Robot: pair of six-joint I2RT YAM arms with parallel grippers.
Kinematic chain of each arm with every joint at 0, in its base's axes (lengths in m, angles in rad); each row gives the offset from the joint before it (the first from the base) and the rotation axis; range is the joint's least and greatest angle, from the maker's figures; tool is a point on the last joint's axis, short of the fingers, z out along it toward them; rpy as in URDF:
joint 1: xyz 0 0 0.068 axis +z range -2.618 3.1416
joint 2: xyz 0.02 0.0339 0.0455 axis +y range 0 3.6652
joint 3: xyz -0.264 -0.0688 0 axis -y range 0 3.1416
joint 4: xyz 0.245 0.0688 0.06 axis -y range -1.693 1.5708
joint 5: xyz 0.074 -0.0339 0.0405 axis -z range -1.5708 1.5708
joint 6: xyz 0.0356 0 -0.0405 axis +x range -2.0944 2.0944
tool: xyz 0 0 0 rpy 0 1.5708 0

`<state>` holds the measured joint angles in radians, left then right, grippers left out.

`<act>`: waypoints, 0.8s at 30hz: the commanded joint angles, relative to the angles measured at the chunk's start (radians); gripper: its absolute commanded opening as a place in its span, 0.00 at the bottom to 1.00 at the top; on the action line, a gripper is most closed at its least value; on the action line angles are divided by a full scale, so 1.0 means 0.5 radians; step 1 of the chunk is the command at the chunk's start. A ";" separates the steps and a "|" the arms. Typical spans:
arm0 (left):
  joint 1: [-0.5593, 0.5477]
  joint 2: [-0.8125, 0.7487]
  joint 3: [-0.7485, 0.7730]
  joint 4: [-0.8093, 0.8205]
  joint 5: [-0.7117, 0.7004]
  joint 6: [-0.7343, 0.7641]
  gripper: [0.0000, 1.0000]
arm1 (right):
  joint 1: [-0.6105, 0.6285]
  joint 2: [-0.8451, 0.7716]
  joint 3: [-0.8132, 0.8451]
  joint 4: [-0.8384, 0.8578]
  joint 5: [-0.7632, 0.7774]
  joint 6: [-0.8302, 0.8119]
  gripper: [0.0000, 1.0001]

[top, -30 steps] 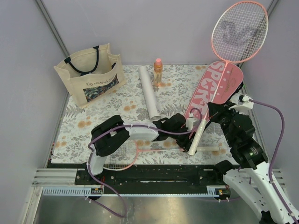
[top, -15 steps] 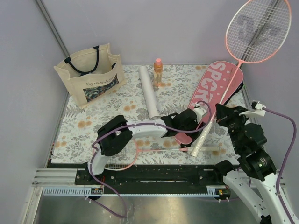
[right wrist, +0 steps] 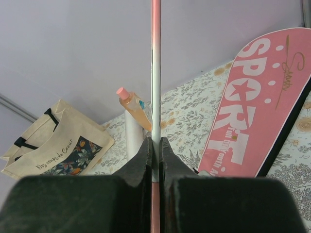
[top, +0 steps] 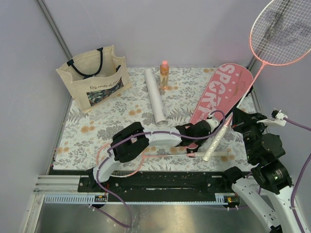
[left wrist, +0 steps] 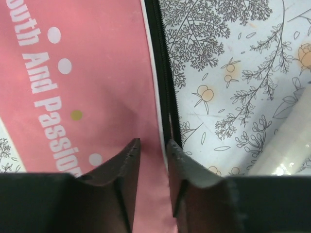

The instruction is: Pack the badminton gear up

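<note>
1. Floral-print tablecloth [top: 97, 124]: spread across the work surface, with the rest of the gear on or above it.
2. Beige canvas tote bag with black straps [top: 92, 80]: upright at the far left corner, mouth open, well apart from both arms.
3. Pink racket-shaped fabric cover lettered "SPORT" [top: 224, 90]: flat on the cloth at the right. Wide end toward the far right corner, narrow end near centre front. Black zip along one edge.
4. Raised thin pink-framed racket with white handle [top: 282, 31]: off the table. Head high at the upper right, handle slanting down to just beside the cover's narrow end.
5. Second thin pink-framed racket [top: 223, 154]: flat along the near edge. Head at the left, partly hidden under the left arm, handle at the right.
6. Long white tube [top: 156, 97]: lying at far centre, lengthwise near to far.
7. Orange plastic bottle with pink cap [top: 164, 75]: upright, just right of the tube's far end.
8. Left gripper [left wrist: 151, 145]: reaching across to the cover's narrow end. Jaws a narrow gap apart over pink fabric just beside the zip, nothing visibly clamped.
9. Right gripper [right wrist: 155, 145]: closed tight on the raised racket's shaft.
</note>
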<state>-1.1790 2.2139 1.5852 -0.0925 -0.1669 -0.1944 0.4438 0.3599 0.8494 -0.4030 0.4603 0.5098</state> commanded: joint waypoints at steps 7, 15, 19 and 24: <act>-0.014 -0.047 0.002 0.013 -0.145 0.064 0.00 | -0.001 0.059 0.075 0.119 0.000 0.060 0.00; 0.082 -0.219 -0.182 0.179 0.030 -0.029 0.02 | -0.001 0.087 0.114 0.048 0.031 0.057 0.00; 0.066 -0.182 -0.188 0.176 0.098 -0.001 0.33 | -0.001 0.069 0.133 0.048 0.037 0.033 0.00; -0.007 -0.105 -0.112 0.124 -0.040 0.097 0.45 | -0.001 0.056 0.151 0.048 0.031 0.023 0.00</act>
<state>-1.1454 2.1639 1.4963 -0.0502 -0.1555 -0.1925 0.4438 0.3985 0.8715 -0.4381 0.4625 0.5243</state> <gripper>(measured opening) 0.438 0.045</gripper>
